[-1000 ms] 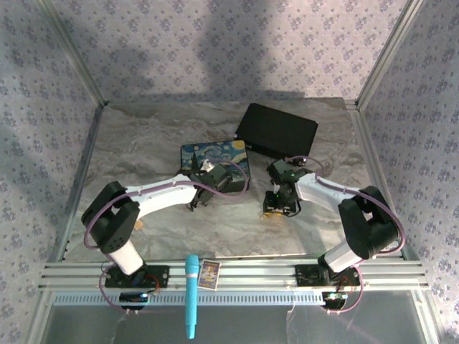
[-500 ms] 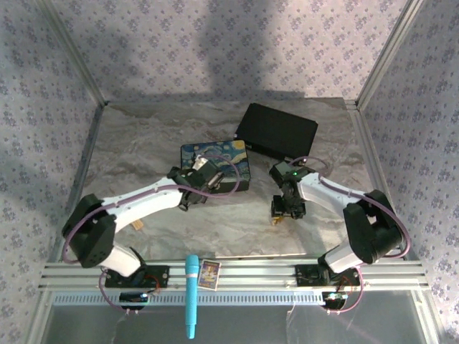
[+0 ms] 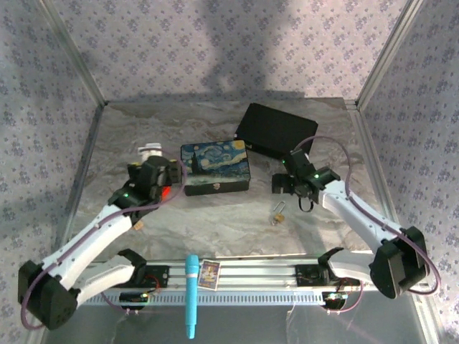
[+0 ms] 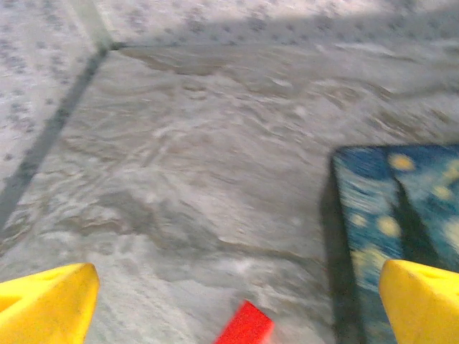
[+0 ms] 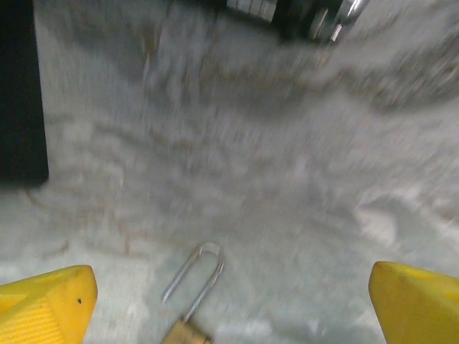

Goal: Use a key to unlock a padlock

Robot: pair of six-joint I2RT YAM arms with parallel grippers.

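The tiny brass padlock [image 3: 278, 213] lies on the grey table, just in front of my right gripper [image 3: 288, 185]. In the right wrist view its silver shackle [image 5: 197, 276] has one leg free of the brass body [image 5: 183, 334], and it lies between the wide-apart yellow fingertips [image 5: 50, 301] without touching them. My right gripper [image 5: 229, 301] is open and holds nothing. My left gripper [image 3: 159, 180] is left of the starry-night box [image 3: 215, 166]. In the left wrist view that gripper [image 4: 237, 301] is open, with a small red object [image 4: 245, 324] on the table between its fingers.
A black box [image 3: 276, 130] sits at the back right, behind the right gripper. A white part sits at the back of the left gripper. A blue tool [image 3: 191, 294] and a small card [image 3: 209, 273] rest on the front rail. Patterned walls enclose the table.
The left gripper has swung left, away from the front of the starry-night box. The right gripper has drawn back from the padlock, which stays on the table.
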